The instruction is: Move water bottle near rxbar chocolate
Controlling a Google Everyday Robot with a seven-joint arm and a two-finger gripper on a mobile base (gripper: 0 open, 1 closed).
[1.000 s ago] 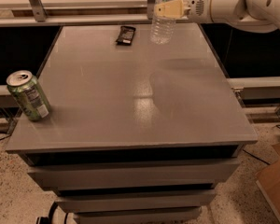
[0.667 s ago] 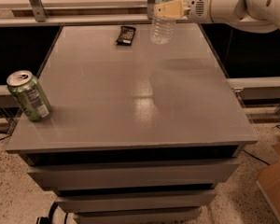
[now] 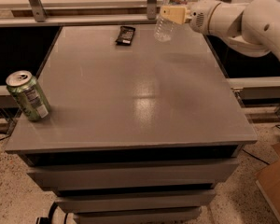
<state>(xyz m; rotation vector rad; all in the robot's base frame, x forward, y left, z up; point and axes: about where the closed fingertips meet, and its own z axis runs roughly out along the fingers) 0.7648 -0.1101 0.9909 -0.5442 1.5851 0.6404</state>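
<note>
camera view has the hand point(image 3: 173, 14) at the far right of the tabletop point(image 3: 130, 87), its tan fingers point(image 3: 170, 14) clenched across the middle of the water bottle point(image 3: 164, 28), so it is grasping the bottle. the bottle leans, cap toward the white arm point(image 3: 252, 22) and base toward the rxbar chocolate point(image 3: 125, 35). its base looks at or just above the far edge of the surface, and i cannot tell whether it touches. the bar lies flat near that same far edge, to the left of the bottle, near it but clearly apart. the step in hand looks like the last short carry and the set-down. to do it well, i judge the hand should bring the bottle upright first, since a tall light bottle set down on a tilt is likely to tip. it should then slide or lower it a little leftward, stop beside the bar without nudging it, and let go only once the base sits flat. a green soda can point(image 3: 28, 96) stands at the near left edge, well apart and out of the way. against the frame a second ago very little differs: the bottle seems to lean a touch more toward the arm, its base is in almost the same spot, and the bar and the can have not moved.
</note>
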